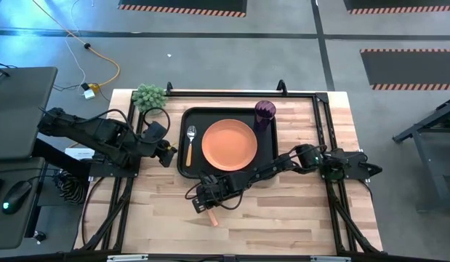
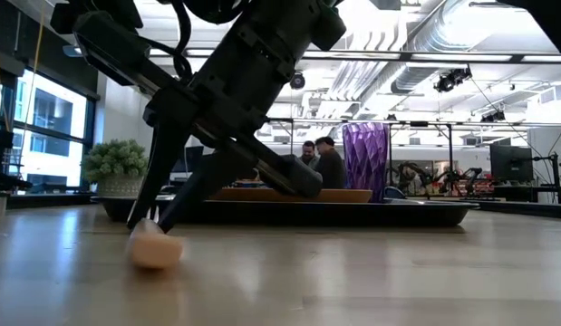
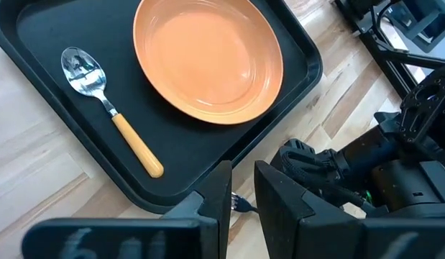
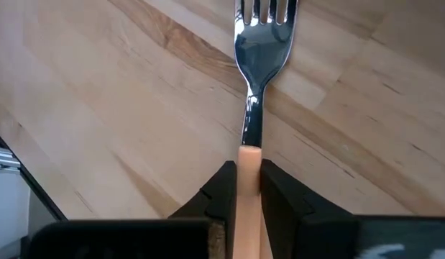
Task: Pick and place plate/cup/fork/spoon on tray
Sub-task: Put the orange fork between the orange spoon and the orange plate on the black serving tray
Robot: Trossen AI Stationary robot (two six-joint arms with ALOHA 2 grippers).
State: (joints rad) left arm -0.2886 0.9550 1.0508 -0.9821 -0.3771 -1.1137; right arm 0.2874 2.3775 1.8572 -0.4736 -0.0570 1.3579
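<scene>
Gripping fork (image 4: pixel 257 79) handle btwn narrow fingers (image 4: pixel 221 188): right gripper (image 4: pixel 249 188).

The tabletop (image 1: pixel 283 211) is pale butcher-block wood, standing on a grey concrete floor (image 1: pixel 232 54). Beyond the tabletop's far edge, black mats with orange-striped borders (image 1: pixel 182 9) lie on that floor, and a yellow cable (image 1: pixel 101 58) trails off its far left corner. Behind the tabletop, the room shows bright windows (image 2: pixel 40 122), exposed ceiling ducts (image 2: pixel 443 36) and two people (image 2: pixel 318 163).
</scene>
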